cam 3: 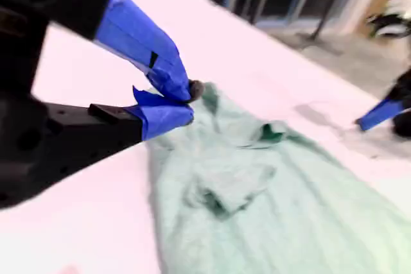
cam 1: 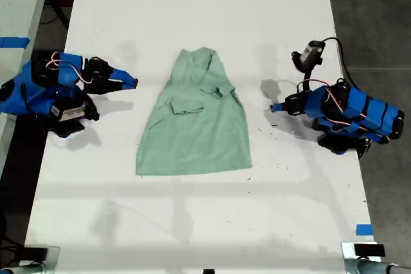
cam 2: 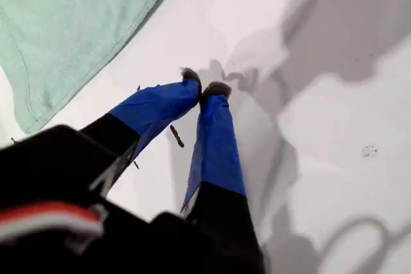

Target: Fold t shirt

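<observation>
The t shirt (cam 1: 196,123) lies sleeves-in; both closed, empty end effectors (cam 2: 202,86) (cam 3: 186,104) sit beside it. Next: halving it lengthwise.

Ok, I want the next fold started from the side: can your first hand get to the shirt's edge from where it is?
Probably yes. My first hand is shut beside the t shirt, on the exterior view's right, with only bare table between them.

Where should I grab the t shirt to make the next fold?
Probably the t shirt hem corners, nearest the exterior view's bottom edge. Both sleeves already lie folded inward, leaving a long strip with a flat, free hem. My first gripper and second gripper could each approach from their own side.
</observation>
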